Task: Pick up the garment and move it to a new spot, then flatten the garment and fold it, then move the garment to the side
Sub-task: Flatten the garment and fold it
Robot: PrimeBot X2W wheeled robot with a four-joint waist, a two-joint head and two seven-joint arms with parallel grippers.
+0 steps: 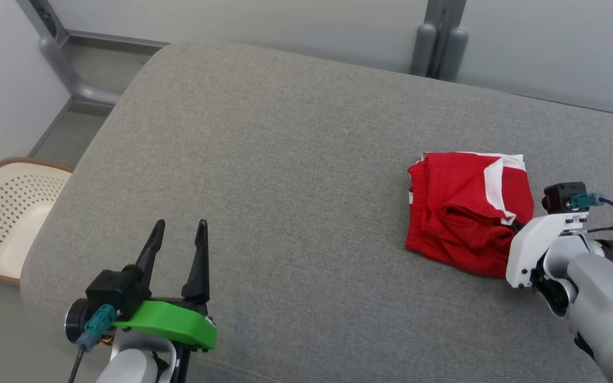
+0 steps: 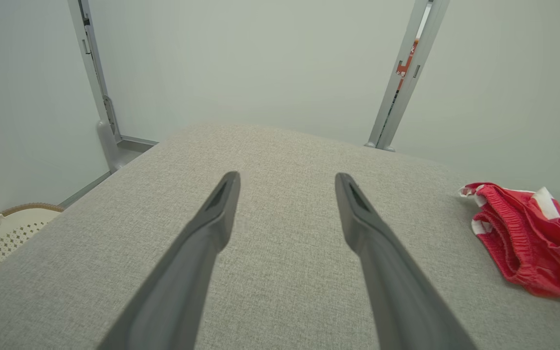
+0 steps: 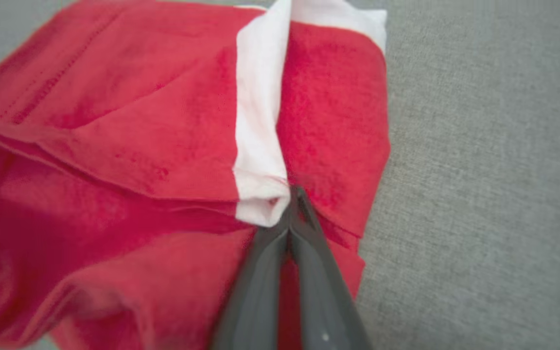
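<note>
The garment (image 1: 461,213), red with white stripes, lies bunched and partly folded on the right side of the grey upholstered surface (image 1: 285,159). My right gripper (image 1: 517,225) reaches into its right edge. In the right wrist view its two fingers meet at the tip (image 3: 293,192), pinching the garment (image 3: 139,121) where a fold of the white stripe ends. My left gripper (image 1: 179,226) hovers open over the front left of the surface, far from the cloth, with nothing between its fingers (image 2: 287,180). The garment (image 2: 533,243) also appears at the right of the left wrist view.
A cream perforated basket (image 1: 8,213) sits on the floor off the surface's left edge. Grey metal posts (image 1: 439,48) and pale wall panels stand behind the surface. Bare grey fabric stretches across the middle and left.
</note>
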